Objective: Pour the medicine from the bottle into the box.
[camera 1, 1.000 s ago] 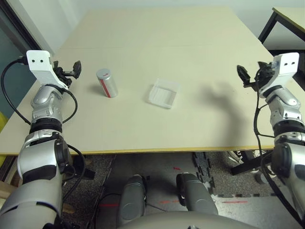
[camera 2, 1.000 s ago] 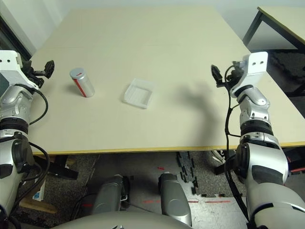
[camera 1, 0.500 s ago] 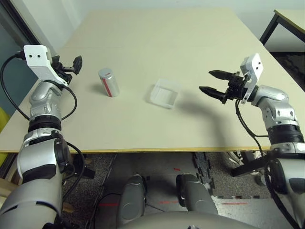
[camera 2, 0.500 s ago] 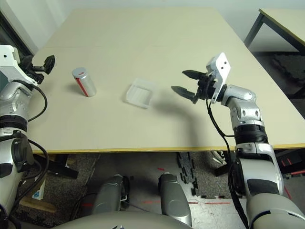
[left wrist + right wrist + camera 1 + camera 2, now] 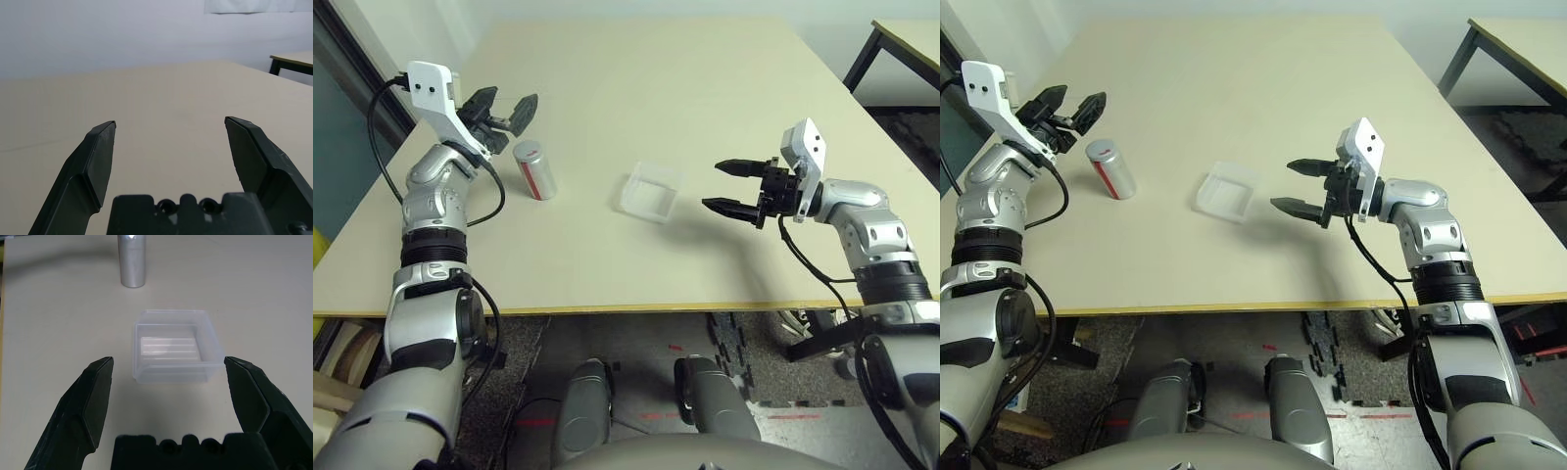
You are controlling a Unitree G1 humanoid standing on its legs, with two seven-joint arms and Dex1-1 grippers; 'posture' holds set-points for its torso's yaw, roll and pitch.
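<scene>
Both grippers, left (image 5: 512,106) and right (image 5: 728,186), gape empty; I'd settle the left squarely around the bottle (image 5: 533,169) before closing.

Silver forearms (image 5: 431,201), black cables (image 5: 382,117)

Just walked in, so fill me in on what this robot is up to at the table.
Nothing is held yet. The bottle stands upright on the table, and the clear box sits apart from it nearer the middle, looking empty. The left hand is open, up beside the bottle's top without touching it. The right hand is open and faces the box from its other side, short of it. Pouring has not begun.
</scene>
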